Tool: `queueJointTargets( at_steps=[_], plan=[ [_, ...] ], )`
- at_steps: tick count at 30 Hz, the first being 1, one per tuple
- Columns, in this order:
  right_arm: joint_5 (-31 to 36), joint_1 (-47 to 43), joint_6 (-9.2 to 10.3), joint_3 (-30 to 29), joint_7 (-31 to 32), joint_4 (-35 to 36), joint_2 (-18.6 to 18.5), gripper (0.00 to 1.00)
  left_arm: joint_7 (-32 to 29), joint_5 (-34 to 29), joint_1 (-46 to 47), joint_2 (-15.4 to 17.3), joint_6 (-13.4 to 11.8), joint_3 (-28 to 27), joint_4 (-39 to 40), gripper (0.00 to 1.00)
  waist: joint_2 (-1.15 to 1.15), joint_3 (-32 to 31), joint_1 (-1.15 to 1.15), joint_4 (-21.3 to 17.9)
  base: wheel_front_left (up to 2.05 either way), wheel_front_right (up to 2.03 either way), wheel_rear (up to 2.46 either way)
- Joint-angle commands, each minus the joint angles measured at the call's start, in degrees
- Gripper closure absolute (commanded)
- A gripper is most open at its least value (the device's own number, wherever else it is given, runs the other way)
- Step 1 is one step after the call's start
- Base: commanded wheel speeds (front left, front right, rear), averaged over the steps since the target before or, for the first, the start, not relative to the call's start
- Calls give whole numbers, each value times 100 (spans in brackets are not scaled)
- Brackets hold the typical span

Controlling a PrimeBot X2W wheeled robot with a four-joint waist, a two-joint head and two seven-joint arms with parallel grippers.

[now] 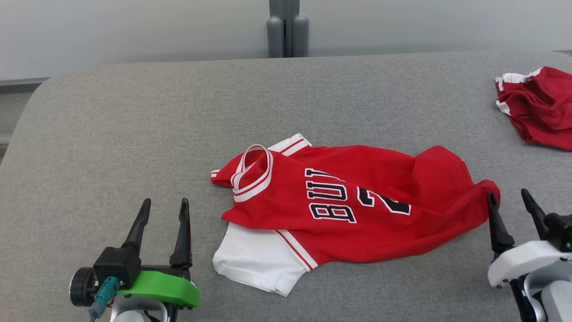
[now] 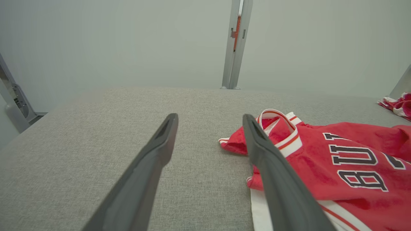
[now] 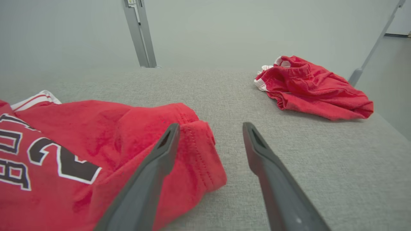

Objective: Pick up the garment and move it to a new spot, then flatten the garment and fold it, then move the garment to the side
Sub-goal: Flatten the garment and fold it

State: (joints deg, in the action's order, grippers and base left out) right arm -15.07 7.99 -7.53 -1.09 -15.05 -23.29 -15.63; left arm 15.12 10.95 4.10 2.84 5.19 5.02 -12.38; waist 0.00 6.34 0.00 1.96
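Note:
The garment (image 1: 353,201) is a red jersey with white trim, black lettering and a white underlayer, lying rumpled at the middle of the grey padded surface (image 1: 134,134). My left gripper (image 1: 163,205) stands open at the lower left, a little left of the jersey's white sleeve, nothing between its fingers. In the left wrist view the garment (image 2: 337,160) lies to the right of the open left gripper (image 2: 208,120). My right gripper (image 1: 507,197) is open at the jersey's right hem; the hem corner (image 3: 192,150) lies against its left finger and reaches into the gap of the right gripper (image 3: 208,128).
A second red garment with white trim (image 1: 540,105) is bunched at the far right of the surface, also seen as a crumpled heap (image 3: 311,86) in the right wrist view. A grey post (image 1: 288,29) stands behind the far edge. Bare grey padding stretches left and behind the jersey.

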Motion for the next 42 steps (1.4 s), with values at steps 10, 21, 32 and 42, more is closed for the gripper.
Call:
queueJointTargets(
  at_steps=[10,21,32,42],
  plan=[
    [35,-430,10,-255,-14,211,83,0,0,-37,-5,13,28,19,17,0,0,-1,0,-87,0,0,0],
    [76,-87,10,-49,-14,-542,-170,0,0,-3,25,13,35,97,-1,0,0,58,0,96,0,0,0],
    [-32,785,10,549,-14,-1798,-210,0,-1,-3,190,13,35,165,-23,0,0,276,0,202,0,0,0],
    [-546,1101,11,1064,-2,-2392,-237,100,-1,16,111,13,-28,156,-32,0,0,224,0,189,0,0,0]
  ],
)
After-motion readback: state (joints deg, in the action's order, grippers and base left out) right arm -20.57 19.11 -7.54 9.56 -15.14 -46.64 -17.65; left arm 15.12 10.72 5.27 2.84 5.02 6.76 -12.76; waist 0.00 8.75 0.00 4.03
